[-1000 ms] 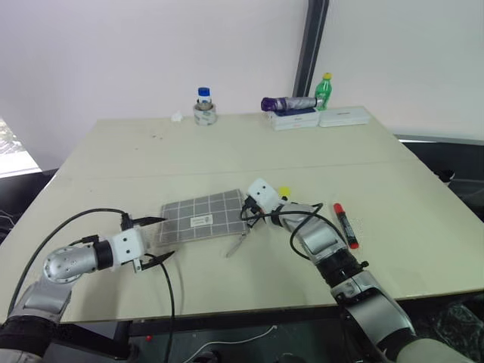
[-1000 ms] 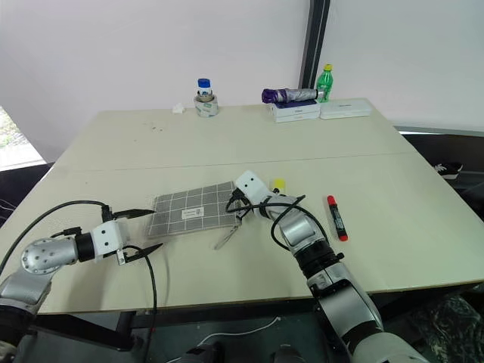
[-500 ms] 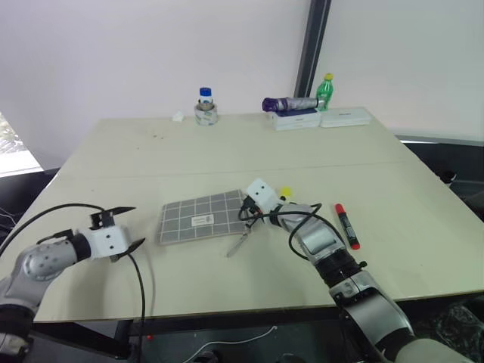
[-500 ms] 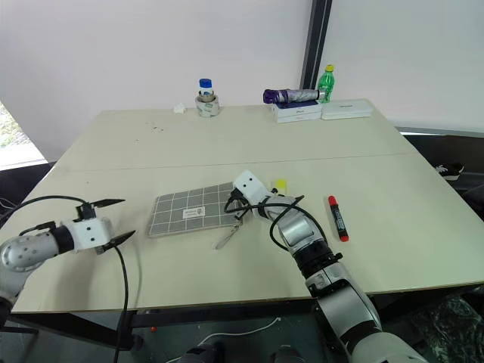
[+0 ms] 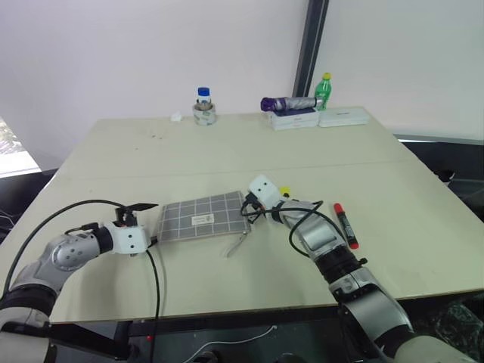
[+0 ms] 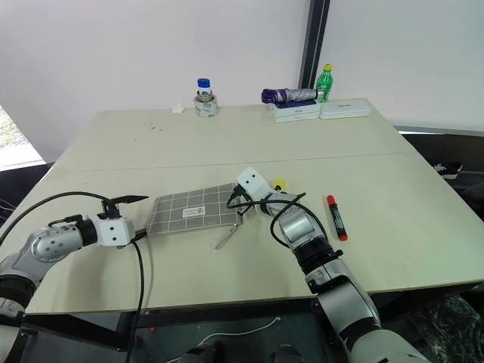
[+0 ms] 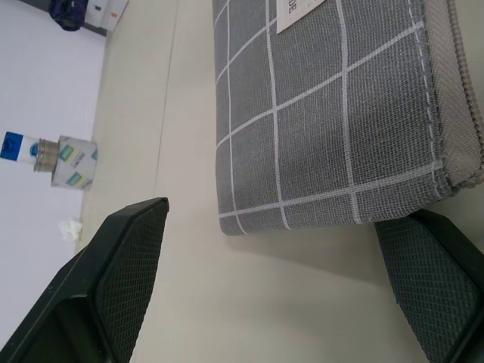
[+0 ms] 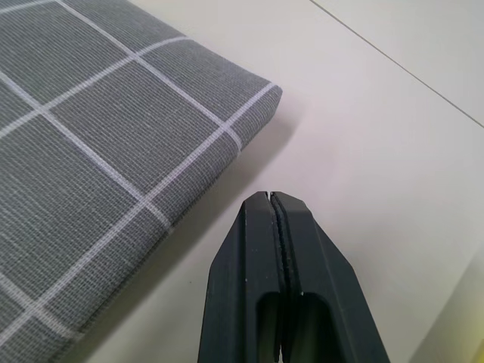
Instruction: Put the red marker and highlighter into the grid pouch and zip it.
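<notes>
Lying flat on the table point(image 5: 113, 151), the pouch point(image 5: 200, 218) is showing grey fabric crossed by a white grid, with a small white label on its top face; the print on that label is too small to read. A thin pull cord point(image 5: 239, 242) is trailing from its right-hand end. The left gripper point(image 5: 144, 224) is sitting just beside the pouch's left end, fingers point(image 7: 125, 265) spread wide and grasping nothing. The right gripper point(image 8: 271, 204) is sitting at the pouch's right end with its jaws pressed together, empty, tips just off the pouch corner. The marker point(image 5: 345, 224), red with a black band, is lying well to the right of the pouch. The highlighter point(image 5: 284, 191) is peeking out yellow behind the right wrist.
</notes>
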Tool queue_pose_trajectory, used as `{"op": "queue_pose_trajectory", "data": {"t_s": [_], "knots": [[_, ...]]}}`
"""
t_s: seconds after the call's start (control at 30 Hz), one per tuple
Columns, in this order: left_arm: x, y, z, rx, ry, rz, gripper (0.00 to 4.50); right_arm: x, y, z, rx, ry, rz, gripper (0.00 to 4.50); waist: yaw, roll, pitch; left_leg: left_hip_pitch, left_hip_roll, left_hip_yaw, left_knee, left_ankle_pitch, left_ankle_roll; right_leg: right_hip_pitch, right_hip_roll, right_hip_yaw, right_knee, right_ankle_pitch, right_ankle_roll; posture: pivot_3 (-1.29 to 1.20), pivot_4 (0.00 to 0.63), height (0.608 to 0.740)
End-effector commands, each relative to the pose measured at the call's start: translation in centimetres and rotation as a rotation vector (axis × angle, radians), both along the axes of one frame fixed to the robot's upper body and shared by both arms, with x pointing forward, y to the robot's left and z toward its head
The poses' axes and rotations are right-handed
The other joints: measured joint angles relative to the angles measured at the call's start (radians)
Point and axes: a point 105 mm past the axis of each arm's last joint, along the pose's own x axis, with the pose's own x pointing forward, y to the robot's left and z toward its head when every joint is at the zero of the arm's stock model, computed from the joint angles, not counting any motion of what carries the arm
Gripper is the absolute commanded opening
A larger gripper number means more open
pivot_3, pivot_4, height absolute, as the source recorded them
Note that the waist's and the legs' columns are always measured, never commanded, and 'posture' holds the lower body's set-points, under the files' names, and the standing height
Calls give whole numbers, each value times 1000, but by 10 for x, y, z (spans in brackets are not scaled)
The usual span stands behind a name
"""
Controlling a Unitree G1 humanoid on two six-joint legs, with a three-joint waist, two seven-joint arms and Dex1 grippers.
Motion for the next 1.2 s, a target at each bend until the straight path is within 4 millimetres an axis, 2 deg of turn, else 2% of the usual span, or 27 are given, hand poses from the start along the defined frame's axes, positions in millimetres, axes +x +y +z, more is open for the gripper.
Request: {"op": "queue_pose_trajectory", "data": {"t_s": [0.03,0.27,0.4,0.77,0.93,1.03,1.2], "knots": [[-3,-12,-5,-3,21,-56,4460,8,1,19,-6,-70,0,0,0,0,0,0,0,0,0,0,0,0,0,0,0,0,0,0,150,736],[-5,-18,-7,-25,29,-78,4460,17,7,11,-53,-59,23,0,0,0,0,1,0,0,0,0,0,1,0,0,0,0,0,0,150,736],[-7,-21,-7,-41,36,-91,4460,18,15,13,-59,-73,67,0,-2,0,0,1,0,0,0,0,0,1,0,0,0,0,0,0,150,736],[-13,-30,-9,-66,49,-125,4460,7,39,11,-93,-111,214,0,-2,0,0,1,0,0,0,0,0,0,0,0,0,0,0,0,150,736],[-18,-35,-6,-93,52,-153,4460,8,38,7,-103,-102,202,0,-2,0,0,1,0,-1,0,0,-1,0,0,0,0,0,0,0,150,736],[-24,-38,-7,-119,72,-176,3615,9,35,5,-110,-93,184,0,-3,0,0,1,0,-1,0,0,-1,0,0,1,0,0,0,0,150,736],[-29,-40,-9,-145,101,-183,1109,10,33,4,-109,-91,174,0,-2,0,0,1,0,-1,0,0,-1,0,0,1,0,0,0,0,150,736]]}}
